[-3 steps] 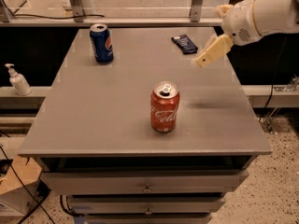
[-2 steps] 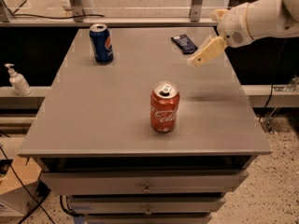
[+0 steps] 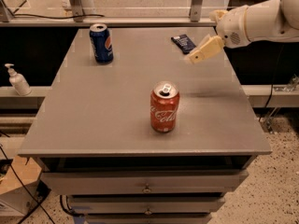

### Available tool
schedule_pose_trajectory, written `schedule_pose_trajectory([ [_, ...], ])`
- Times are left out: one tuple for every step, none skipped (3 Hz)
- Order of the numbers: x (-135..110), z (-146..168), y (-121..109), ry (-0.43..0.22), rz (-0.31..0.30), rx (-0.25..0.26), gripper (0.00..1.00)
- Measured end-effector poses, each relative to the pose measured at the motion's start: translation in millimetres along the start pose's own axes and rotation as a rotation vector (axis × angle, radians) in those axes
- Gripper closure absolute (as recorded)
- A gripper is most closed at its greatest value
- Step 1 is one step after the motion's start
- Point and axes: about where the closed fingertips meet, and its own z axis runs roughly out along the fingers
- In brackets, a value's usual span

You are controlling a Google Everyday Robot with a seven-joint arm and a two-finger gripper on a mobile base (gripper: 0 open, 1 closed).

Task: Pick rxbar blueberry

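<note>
1. We see the gripper (image 3: 196,56) in the upper right of the frame. It has slid a little to the left over the last second. Its tan tip now sits just right of and slightly below the rxbar blueberry (image 3: 185,43), closer than it was before.
2. We read this as the approach closing in. The arm is lining up on the bar, but nothing is held yet.
3. The gripper is open, though it shows only as one tan shape. It hangs above the table (image 3: 93,115) and does not touch it.
4. The rxbar blueberry lies flat near the far edge of the table top, upper right of centre. It is in the same place and at the same angle as in the earlier frames.
5. The Pepsi can (image 3: 101,43) at upper left and the Coca-Cola can (image 3: 164,107) at centre both stand upright and have not moved. Both are well apart from the bar, so we judge them no obstacle.
</note>
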Motion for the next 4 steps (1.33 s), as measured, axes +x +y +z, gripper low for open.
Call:
schedule_pose_trajectory([
  [2, 13, -10, -0.037, 0.030, 0.016, 0.00],
  [8, 26, -21, -0.048, 0.062, 0.036, 0.00],
  [15, 41, -31, -0.075, 0.105, 0.049, 0.00],
  [24, 59, -43, -0.110, 0.156, 0.064, 0.00],
])
